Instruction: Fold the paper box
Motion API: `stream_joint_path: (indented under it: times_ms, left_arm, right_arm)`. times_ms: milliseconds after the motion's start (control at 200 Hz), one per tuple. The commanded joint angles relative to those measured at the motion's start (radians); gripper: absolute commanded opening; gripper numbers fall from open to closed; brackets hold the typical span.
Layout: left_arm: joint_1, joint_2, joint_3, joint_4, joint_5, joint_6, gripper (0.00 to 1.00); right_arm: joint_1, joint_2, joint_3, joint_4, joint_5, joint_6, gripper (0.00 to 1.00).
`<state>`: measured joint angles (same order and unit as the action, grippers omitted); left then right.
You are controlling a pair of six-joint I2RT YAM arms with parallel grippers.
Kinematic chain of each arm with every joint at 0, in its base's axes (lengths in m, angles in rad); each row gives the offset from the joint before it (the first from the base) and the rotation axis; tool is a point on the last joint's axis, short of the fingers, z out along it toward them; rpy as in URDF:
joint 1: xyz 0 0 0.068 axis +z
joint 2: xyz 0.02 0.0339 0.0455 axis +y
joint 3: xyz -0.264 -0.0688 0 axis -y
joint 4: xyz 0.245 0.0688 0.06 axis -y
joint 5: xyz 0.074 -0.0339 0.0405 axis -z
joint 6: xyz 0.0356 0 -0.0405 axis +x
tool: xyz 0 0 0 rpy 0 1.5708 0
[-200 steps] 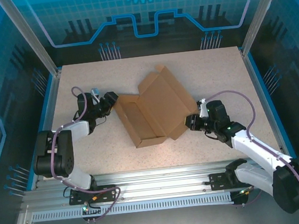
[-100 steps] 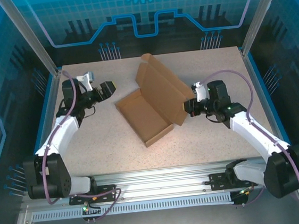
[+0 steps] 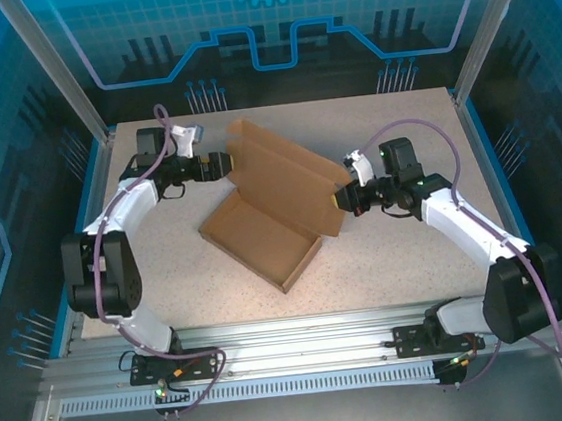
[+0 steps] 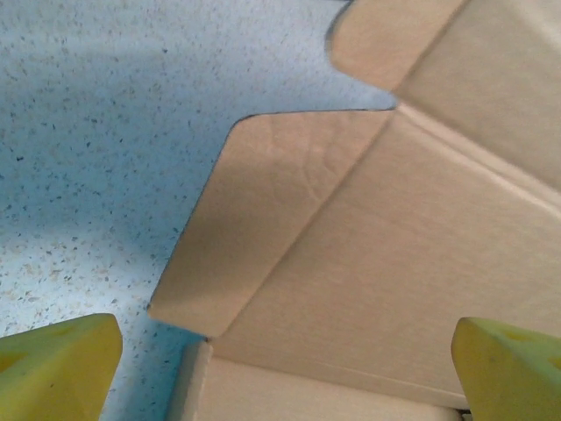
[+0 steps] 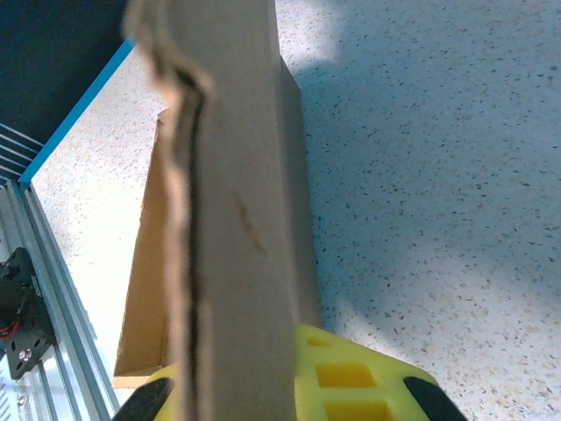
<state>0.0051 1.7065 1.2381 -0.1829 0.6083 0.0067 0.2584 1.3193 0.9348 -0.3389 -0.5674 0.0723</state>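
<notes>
The paper box (image 3: 260, 241) lies mid-table as a shallow brown tray with its lid (image 3: 292, 174) raised steeply. My right gripper (image 3: 343, 202) is shut on the lid's right edge; in the right wrist view the cardboard edge (image 5: 232, 219) runs up from between the yellow fingers (image 5: 351, 377). My left gripper (image 3: 224, 163) stands open at the lid's far left corner, touching nothing. In the left wrist view a rounded side flap (image 4: 263, 219) and the lid panel (image 4: 412, 263) lie ahead of the gripper (image 4: 285, 377), whose yellow fingertips (image 4: 57, 368) stand wide apart.
The speckled tabletop (image 3: 403, 127) is bounded by blue rails and an aluminium frame (image 3: 304, 334) at the near edge. Both arm bases sit at that near edge. Bare table lies behind and to the right of the box.
The right gripper has lifted the lid further and pushed the box leftward. The left gripper rose from the box's left side, opened wider and moved to the lid's far corner.
</notes>
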Motion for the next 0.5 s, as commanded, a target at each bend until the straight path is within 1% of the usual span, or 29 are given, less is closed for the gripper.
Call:
stream_joint_path:
  times_ms: [0,65,145,195,295,395,455,495]
  left_arm:
    - [-0.002,0.035,0.018,0.022,0.048,0.087,0.98]
    - [-0.005,0.072,0.055,-0.018,0.058,0.130,0.97]
    - [-0.005,0.115,0.095,-0.062,0.041,0.174,0.97]
    - [-0.005,0.133,0.107,-0.070,0.040,0.187,0.96]
    - [-0.005,0.150,0.117,-0.070,0.075,0.190,0.93]
    - [-0.007,0.158,0.129,-0.093,0.095,0.188,0.85]
    - [-0.012,0.153,0.129,-0.106,0.083,0.188,0.74]
    - [-0.017,0.144,0.125,-0.110,0.065,0.184,0.71]
  right_arm:
    - [-0.008,0.013,0.032,-0.025,-0.067,-0.037,0.11]
    - [-0.008,0.020,0.034,-0.026,-0.068,-0.037,0.12]
    - [-0.008,0.028,0.037,-0.032,-0.075,-0.041,0.12]
    - [-0.008,0.031,0.035,-0.034,-0.074,-0.043,0.12]
    - [-0.006,0.035,0.037,-0.035,-0.068,-0.042,0.12]
    - [-0.007,0.041,0.042,-0.039,-0.050,-0.042,0.12]
    - [-0.006,0.042,0.042,-0.033,-0.037,-0.035,0.12]
    - [-0.006,0.043,0.043,-0.031,-0.029,-0.030,0.12]
